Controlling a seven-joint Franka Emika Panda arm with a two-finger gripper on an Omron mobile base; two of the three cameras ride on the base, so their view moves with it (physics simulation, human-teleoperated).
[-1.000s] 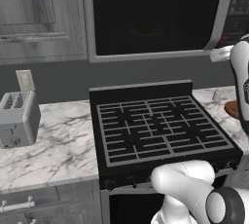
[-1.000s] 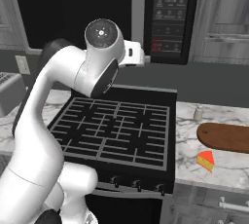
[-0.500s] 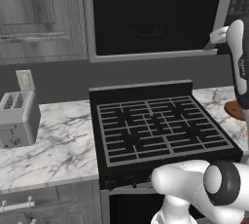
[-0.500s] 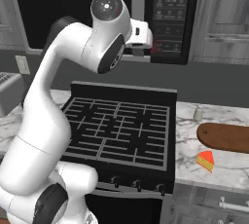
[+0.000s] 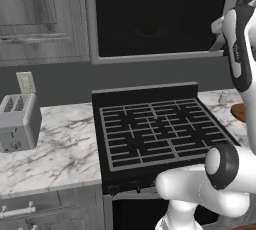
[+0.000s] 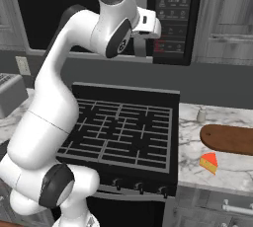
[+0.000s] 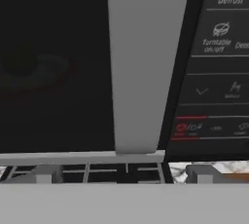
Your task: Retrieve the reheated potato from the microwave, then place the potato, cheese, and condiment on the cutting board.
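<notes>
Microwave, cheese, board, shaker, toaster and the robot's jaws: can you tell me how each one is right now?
microwave: door shut, dark shape behind the glass
gripper: jaws open, holding nothing, up at the microwave's door handle
cutting board: flat on the counter, bare
cheese: on the counter, beside the board
condiment: upright, behind the board
toaster: slots empty

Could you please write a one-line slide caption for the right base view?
Arm raised at the closed microwave; cheese lies beside the cutting board right of the stove.
</notes>
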